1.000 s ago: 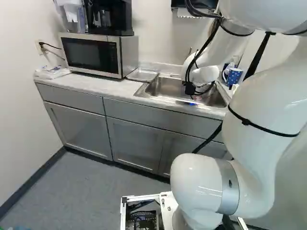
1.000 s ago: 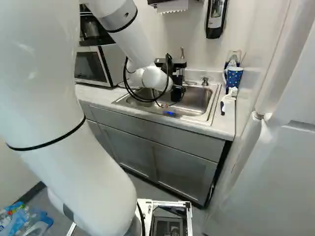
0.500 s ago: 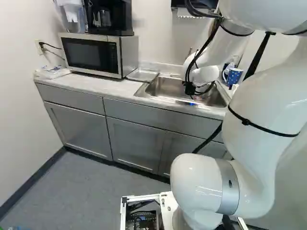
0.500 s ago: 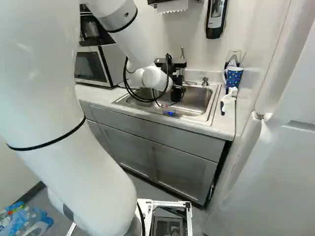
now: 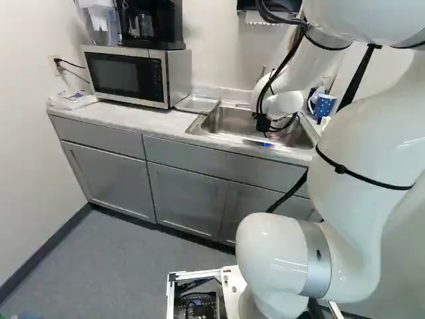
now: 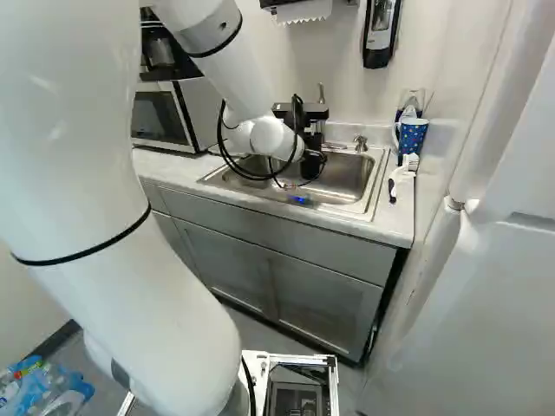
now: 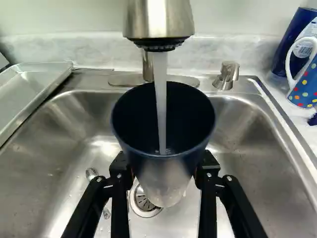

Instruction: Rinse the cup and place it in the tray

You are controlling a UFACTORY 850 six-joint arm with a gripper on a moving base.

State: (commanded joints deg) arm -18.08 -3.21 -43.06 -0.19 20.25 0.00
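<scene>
- Pincer [image 7: 164,166] clamped round the cup [image 7: 166,181], over the sink [image 5: 229,123] right of centre in the left base view.
- Cup roughly upright, mouth under the faucet [image 7: 158,20] — water [image 7: 160,94] falling inside; probably mid-rinse.
- Tray [image 5: 196,104]: upper middle there, on the bench [image 5: 146,121], beside the sink.
- Likely next: empty the cup, clear the faucet sideways before lifting — polka-dot mug [image 6: 412,134] stands opposite the tray.

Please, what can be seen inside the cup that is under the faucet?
A stream of water falls into the cup from the faucet. The cup's near wall hides part of the bottom, so how full it is cannot be told.
</scene>
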